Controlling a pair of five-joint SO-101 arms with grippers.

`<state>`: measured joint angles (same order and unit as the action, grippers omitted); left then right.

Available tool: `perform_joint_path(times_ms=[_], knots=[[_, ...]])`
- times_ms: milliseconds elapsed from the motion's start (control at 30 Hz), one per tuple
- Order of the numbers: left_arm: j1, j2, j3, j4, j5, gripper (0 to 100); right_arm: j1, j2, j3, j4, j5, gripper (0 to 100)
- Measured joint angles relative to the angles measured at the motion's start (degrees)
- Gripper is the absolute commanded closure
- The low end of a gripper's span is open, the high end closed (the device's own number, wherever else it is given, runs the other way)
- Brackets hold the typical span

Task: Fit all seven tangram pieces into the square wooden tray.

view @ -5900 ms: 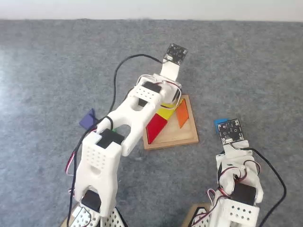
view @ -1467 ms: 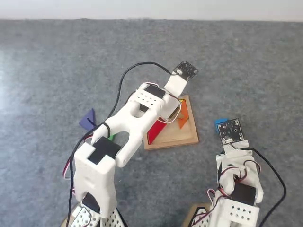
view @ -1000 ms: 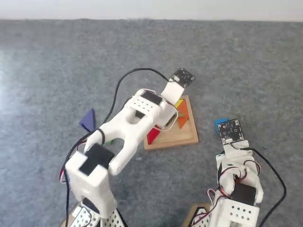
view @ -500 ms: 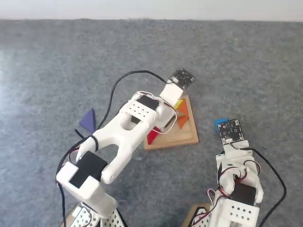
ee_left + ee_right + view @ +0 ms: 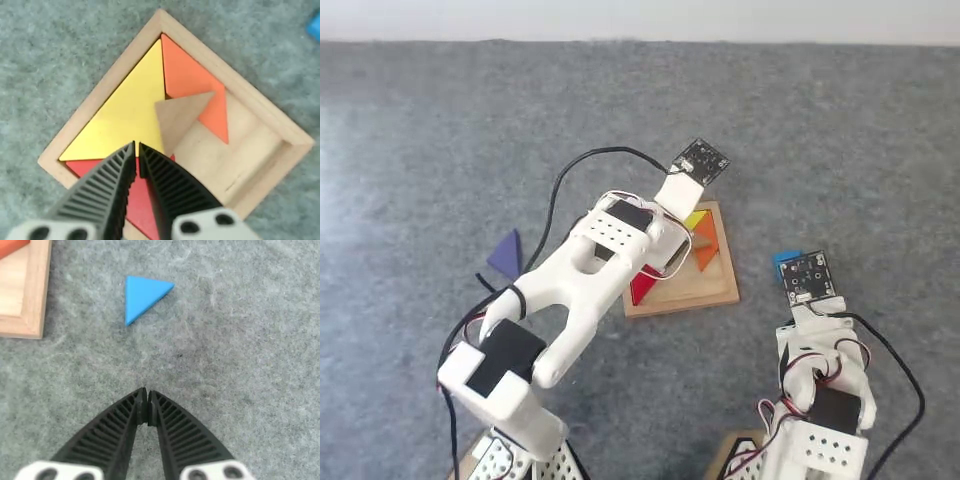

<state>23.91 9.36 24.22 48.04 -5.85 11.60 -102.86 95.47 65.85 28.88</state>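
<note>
tray (image 5: 250, 155) holds yellow piece (image 5: 130, 115), orange piece (image 5: 192, 80), red piece (image 5: 82, 168) (tan triangle (image 5: 177, 120) askew); blue triangle (image 5: 142, 294), purple piece (image 5: 506, 254) outside; left claw (image 5: 136, 147), right claw (image 5: 146, 392) closed.

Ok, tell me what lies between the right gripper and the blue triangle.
Only bare grey carpet: in the right wrist view, the stretch from the right gripper to the blue triangle holds nothing else.
</note>
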Motion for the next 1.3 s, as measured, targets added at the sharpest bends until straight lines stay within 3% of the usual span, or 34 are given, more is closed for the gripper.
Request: perform_joint_path(times_ms=[400, 733, 1100, 1300], knots=[[0.1, 4.7, -0.8, -2.5, 0.0, 99, 0.0, 0.0, 0.0, 0.0, 0.0, 99.0], [9.6, 4.7, -0.8, -2.5, 0.1, 99, 0.0, 0.0, 0.0, 0.0, 0.0, 99.0], [7.6, 4.5, -0.8, -1.6, 5.0, 99, 0.0, 0.0, 0.0, 0.0, 0.0, 99.0], [7.0, -3.7, -0.8, 0.5, 8.1, 99, 0.0, 0.0, 0.0, 0.0, 0.0, 99.0]])
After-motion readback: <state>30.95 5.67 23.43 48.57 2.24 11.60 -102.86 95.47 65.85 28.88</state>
